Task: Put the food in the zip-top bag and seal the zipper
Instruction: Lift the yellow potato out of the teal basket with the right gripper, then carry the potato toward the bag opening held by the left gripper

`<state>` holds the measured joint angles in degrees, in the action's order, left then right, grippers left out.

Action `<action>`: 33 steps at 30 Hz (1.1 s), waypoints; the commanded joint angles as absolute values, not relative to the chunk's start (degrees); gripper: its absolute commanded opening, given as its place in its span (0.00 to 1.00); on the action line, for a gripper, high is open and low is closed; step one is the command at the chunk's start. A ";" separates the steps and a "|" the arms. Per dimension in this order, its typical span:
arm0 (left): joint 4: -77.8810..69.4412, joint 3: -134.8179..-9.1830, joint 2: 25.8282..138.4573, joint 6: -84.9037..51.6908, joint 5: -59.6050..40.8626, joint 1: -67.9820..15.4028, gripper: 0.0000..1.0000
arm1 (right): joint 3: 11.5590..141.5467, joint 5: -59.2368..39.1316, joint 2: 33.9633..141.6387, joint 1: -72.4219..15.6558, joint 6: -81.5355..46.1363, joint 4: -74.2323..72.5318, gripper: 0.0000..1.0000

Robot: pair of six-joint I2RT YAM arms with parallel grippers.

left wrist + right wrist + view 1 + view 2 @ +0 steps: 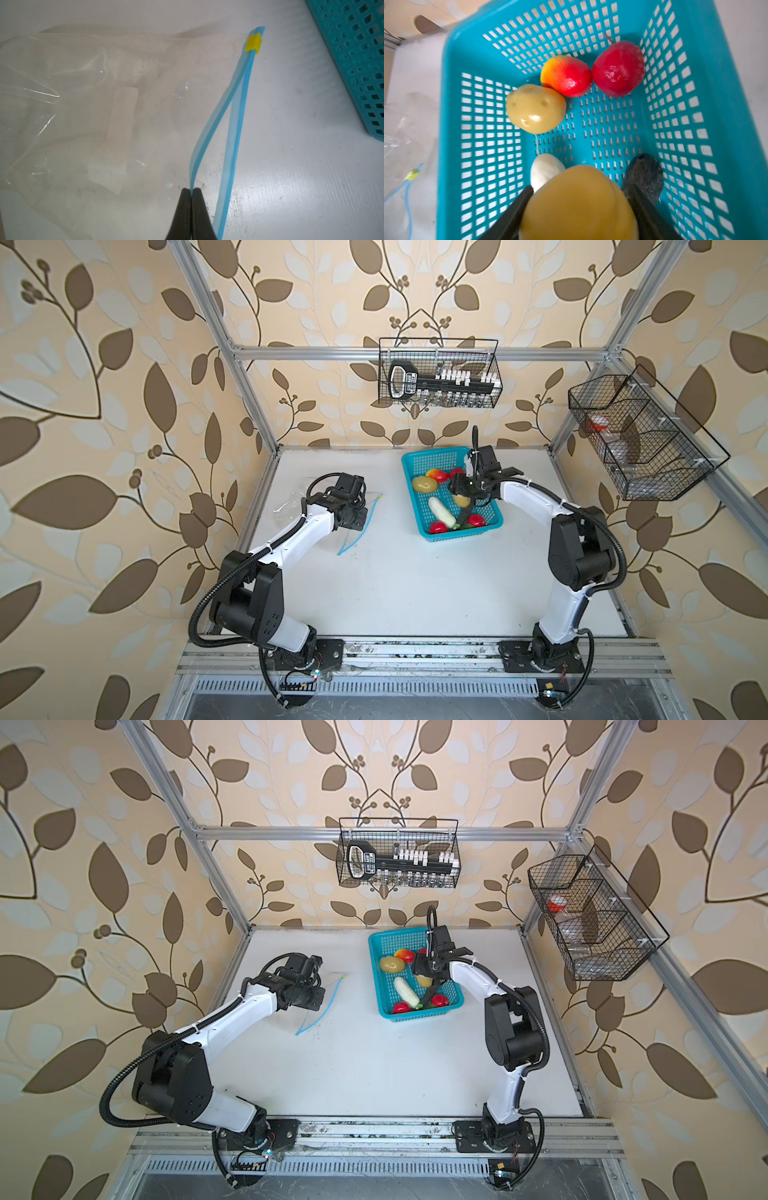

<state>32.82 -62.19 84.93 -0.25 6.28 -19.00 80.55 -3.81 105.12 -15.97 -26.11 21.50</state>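
**A:** Left wrist view first. What is the left gripper doing?

**B:** Its black fingers are pressed together on the upper lip of the thin light-blue zipper strip. They hold that lip raised off the lower one, so the mouth gapes. The small yellow slider tab sits at the strip's far end.

**A:** And the bag itself?

**B:** The clear crinkly zip-top bag lies on the white tabletop. It is near the turquoise perforated plastic basket but apart from it. In both top views the bag lies on the left, partly under the left arm.

**A:** The right gripper?

**B:** In the right wrist view the right gripper is clamped on a tan toy potato inside the basket, with a finger on each side. I cannot tell whether the potato is clear of the basket floor.

**A:** What else is in there?

**B:** Just beside the fingers are a white oblong vegetable and a dark eggplant. Farther off, a second tan potato touches a red-and-yellow fruit, which sits against a red round fruit. In a top view a second red fruit and a third red fruit lie by the near wall, with green leaves between them.
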 commanded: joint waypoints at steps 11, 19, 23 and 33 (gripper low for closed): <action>41.03 -67.94 84.39 -0.83 -0.33 -18.37 0.00 | 74.67 -7.82 96.68 -18.41 -33.31 13.25 0.30; 44.25 -73.68 86.40 -0.97 -2.69 -18.37 0.00 | 73.75 -7.75 93.38 -20.89 -36.46 11.41 0.29; 44.74 -75.85 86.64 -1.81 -3.67 -18.37 0.00 | 73.74 -6.68 91.88 -22.08 -37.89 10.55 0.28; 47.03 -79.54 87.90 -3.16 -6.13 -18.37 0.00 | 68.67 1.23 86.42 -28.45 -42.49 2.39 0.26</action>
